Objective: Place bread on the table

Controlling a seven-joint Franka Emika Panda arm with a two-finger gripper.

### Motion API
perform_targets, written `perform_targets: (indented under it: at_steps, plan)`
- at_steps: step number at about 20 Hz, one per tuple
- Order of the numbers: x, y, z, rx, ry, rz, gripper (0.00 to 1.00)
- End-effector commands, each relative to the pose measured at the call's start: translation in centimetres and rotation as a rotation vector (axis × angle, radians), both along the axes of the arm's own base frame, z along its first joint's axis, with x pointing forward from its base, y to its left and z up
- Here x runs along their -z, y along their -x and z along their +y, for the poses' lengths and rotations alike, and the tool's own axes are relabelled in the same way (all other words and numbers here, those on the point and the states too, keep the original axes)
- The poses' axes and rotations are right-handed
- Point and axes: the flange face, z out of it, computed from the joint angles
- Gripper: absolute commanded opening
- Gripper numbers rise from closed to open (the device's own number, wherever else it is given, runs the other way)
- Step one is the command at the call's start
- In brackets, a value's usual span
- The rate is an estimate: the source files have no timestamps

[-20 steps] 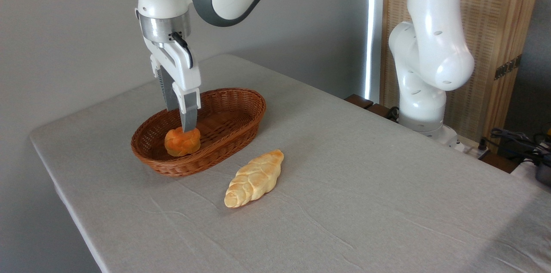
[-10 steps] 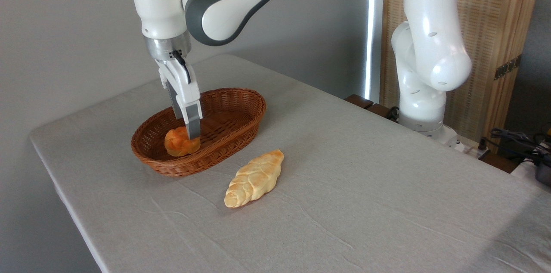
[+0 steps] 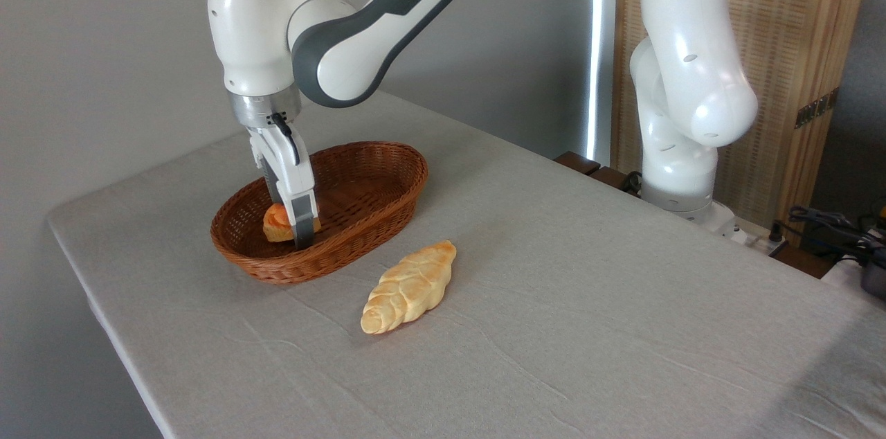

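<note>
The bread [image 3: 275, 223], a small deep-orange knotted bun, lies in the left end of the brown wicker basket [image 3: 387, 156]. My gripper [image 3: 291, 224] points down into the basket, open, with one finger in front of the bun and the other behind it. The front finger [image 3: 302, 221] hides the bun's right part, so orange shows mainly to the left of it. The far fingertip is hidden behind the bun. The light grey cloth table [image 3: 588, 300] carries the basket.
A pale-yellow braided loaf [image 3: 410, 287] lies on the cloth just right of and in front of the basket. The arm's white base [image 3: 682, 148] rises at the table's far right edge, with cables [image 3: 830, 224] beside it.
The gripper has come down at a slant into the basket, from fingertips just above the bun to fingers standing on either side of it. The bun has tipped a little; the loaf has not moved.
</note>
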Motion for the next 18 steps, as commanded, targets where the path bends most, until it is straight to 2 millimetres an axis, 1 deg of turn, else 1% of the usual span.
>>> perform_targets:
  at_steps: [1,2,3,4,6,10,15,18]
  plan:
    - [-0.2,-0.3,0.2,-0.013,0.005,-0.015,0.81]
    - [-0.3,-0.4,0.3,-0.012,0.003,-0.018,0.66]
    - [-0.3,-0.4,0.3,-0.011,0.003,-0.018,0.56]
    - [-0.4,-0.4,0.4,-0.01,0.002,-0.021,0.54]
    - [-0.5,-0.5,0.4,-0.014,-0.001,-0.023,0.56]
    - [-0.6,-0.5,0.5,-0.014,-0.001,-0.025,0.56]
    - [-1.3,-0.5,0.5,-0.013,0.006,-0.033,0.57]
    - [-1.3,-0.4,0.5,-0.013,0.005,-0.032,0.58]
